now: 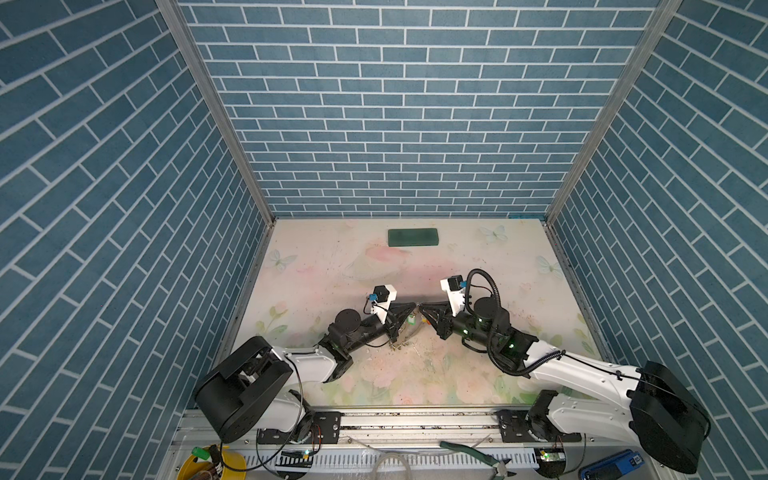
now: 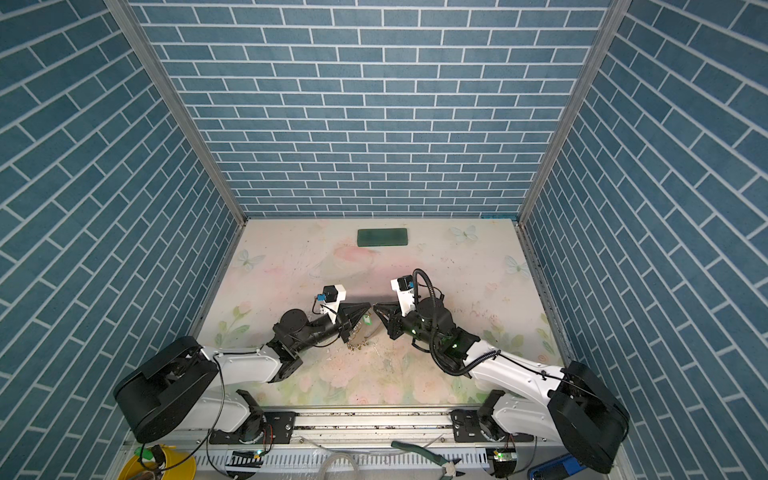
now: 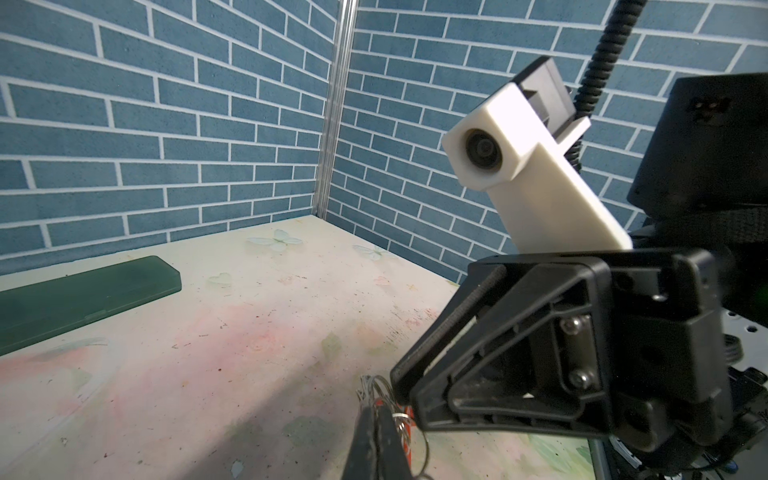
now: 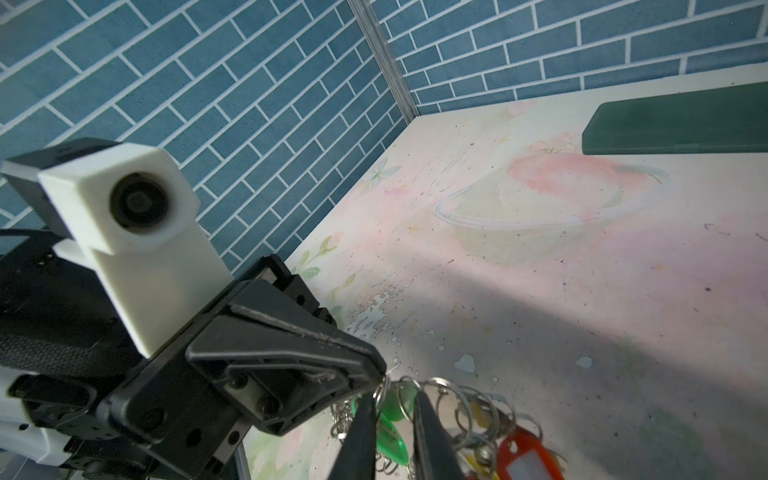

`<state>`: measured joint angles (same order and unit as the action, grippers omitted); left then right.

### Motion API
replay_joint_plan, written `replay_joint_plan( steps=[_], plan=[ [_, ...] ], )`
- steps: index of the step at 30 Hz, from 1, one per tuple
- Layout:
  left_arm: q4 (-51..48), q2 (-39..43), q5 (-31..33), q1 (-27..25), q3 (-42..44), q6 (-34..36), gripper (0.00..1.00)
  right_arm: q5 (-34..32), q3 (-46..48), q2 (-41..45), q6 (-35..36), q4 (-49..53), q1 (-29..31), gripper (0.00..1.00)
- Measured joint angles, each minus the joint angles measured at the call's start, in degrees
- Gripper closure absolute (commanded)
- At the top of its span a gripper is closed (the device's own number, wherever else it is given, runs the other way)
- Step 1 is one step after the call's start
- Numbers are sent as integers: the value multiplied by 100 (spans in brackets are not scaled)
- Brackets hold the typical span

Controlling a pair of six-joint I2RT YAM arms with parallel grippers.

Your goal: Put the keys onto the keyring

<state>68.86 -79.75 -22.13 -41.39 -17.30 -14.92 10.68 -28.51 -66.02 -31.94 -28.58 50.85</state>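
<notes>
Both grippers meet tip to tip above the middle of the table. My left gripper is shut on the keyring's silver split rings. The rest of the keyring hangs below it, its rings clear of the table. My right gripper has its jaws a little apart, with a split ring and a key's green tag between them. More keys hang beside it, with red and yellow tags. The hoop is mostly hidden by the grippers.
A dark green rectangular block lies near the back wall. Blue brick-pattern walls close three sides. On the front rail lie pliers, a yellow spool and a blue object.
</notes>
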Motion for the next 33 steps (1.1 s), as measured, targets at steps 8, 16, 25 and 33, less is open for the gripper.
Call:
replay_joint_plan(
  steps=[8, 16, 25, 33],
  plan=[
    [2, -4, 2, 0, 0, 17, 100, -35, 0, 2, -503, 74, 15, 78],
    [4, -33, 0, 0, 0, 17, 100, 26, 0, 2, -780, 39, 28, 79],
    [4, -39, 0, 0, 0, 17, 100, 114, -2, -57, -879, 28, 92, 81],
    [4, -42, 0, 0, 0, 17, 100, 166, -15, -219, -901, 66, 129, 98]
  ],
)
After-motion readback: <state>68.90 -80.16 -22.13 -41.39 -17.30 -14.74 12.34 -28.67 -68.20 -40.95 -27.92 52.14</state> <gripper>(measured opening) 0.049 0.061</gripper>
